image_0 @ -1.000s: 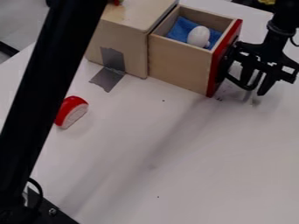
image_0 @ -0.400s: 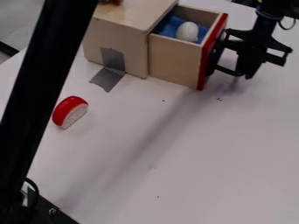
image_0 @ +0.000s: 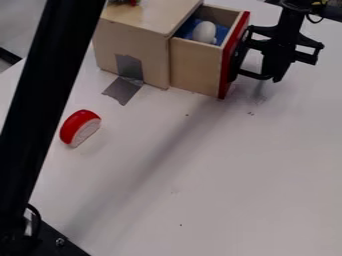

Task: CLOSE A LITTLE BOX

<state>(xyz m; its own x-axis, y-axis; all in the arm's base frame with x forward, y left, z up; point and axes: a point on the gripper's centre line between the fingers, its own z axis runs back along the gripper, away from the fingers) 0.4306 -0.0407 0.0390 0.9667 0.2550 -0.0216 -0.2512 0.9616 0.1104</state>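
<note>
The black gripper (image_0: 276, 78) hangs at the upper right, pointing down, just right of the drawer's red front (image_0: 229, 62) and against its dark handle. Its fingers look close together with nothing seen between them. The wooden box (image_0: 137, 40) stands at the top, and its drawer (image_0: 194, 66) sticks partly out to the right. Inside the drawer, a white egg-like object (image_0: 204, 32) rests on a blue cloth (image_0: 186, 28).
A red and white toy piece (image_0: 80, 128) lies on the white table (image_0: 200, 170), left of centre. Grey tape (image_0: 123, 90) runs from the box onto the table. A black arm segment (image_0: 47, 100) crosses the left side.
The gripper has moved left, and the drawer has slid further into the box with the egg-like object and cloth. The gripper's fingers have come together. The black arm segment has shifted slightly left.
</note>
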